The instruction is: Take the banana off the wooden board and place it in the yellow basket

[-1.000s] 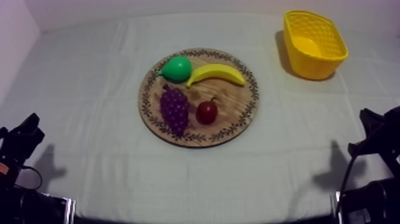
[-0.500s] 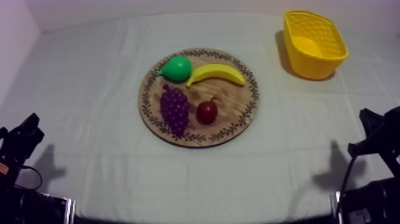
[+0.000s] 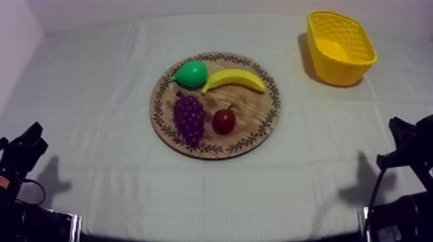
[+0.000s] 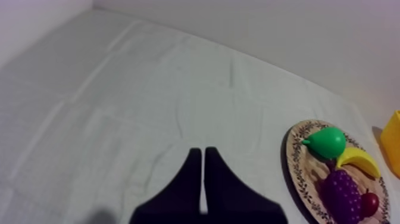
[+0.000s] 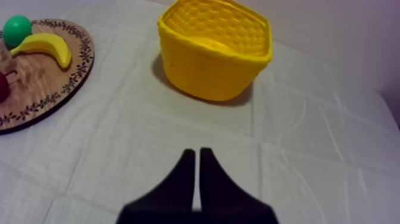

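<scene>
A yellow banana [image 3: 233,79] lies on the far part of the round wooden board [image 3: 258,122], between the green pear [image 3: 191,74] and the board's patterned rim. The yellow basket [image 3: 340,47] stands at the far right of the table. My left gripper [image 3: 29,143] is raised at the left, shut on nothing, its fingers [image 4: 194,161] lying together over bare cloth with the board [image 4: 297,161] and banana [image 4: 359,161] off to one side. My right gripper [image 3: 399,138] is raised at the right, also shut, fingers [image 5: 188,159] together short of the basket [image 5: 213,47]; the banana [image 5: 46,47] lies beyond.
Purple grapes [image 3: 189,118] and a small red fruit [image 3: 223,120] lie on the board's near half. The grey-white cloth [image 3: 96,96] spreads wide around the board. A wall runs along the table's far edge.
</scene>
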You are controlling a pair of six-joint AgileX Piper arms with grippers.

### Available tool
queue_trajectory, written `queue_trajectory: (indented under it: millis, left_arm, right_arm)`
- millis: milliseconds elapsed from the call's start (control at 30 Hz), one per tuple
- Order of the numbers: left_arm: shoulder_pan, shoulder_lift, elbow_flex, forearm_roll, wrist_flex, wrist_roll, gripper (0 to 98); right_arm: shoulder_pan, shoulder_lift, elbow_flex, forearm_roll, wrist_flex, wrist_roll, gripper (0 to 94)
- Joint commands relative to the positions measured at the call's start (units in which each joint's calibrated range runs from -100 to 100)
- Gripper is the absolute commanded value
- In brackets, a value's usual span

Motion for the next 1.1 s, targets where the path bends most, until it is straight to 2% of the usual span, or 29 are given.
queue_trajectory:
  millis: [0, 467, 667, 833, 1067]
  left_arm:
    - [0.0, 0.0, 0.0, 0.0, 0.0, 0.0, 0.1]
    - [0.0, 0.0, 0.0, 0.0, 0.0, 0.0, 0.1]
    - [0.0, 0.0, 0.0, 0.0, 0.0, 0.0, 0.1]
    - [0.0, 0.0, 0.0, 0.0, 0.0, 0.0, 0.1]
    - [0.0, 0.0, 0.0, 0.0, 0.0, 0.0, 0.1]
  right_arm:
    - [0.0, 0.0, 0.0, 0.0, 0.0, 0.0, 0.5]
    - [0.5, 0.0, 0.0, -0.1, -0.4, 0.0, 0.9]
    - [0.0, 0.0, 0.0, -0.6, -1.1, -1.4, 0.3]
    - [-1.0, 1.8, -0.2, -2.4, -1.7, 2.2, 0.3]
    - [-2.7, 11.6, -8.1, -3.4, -5.7, 3.9, 0.2]
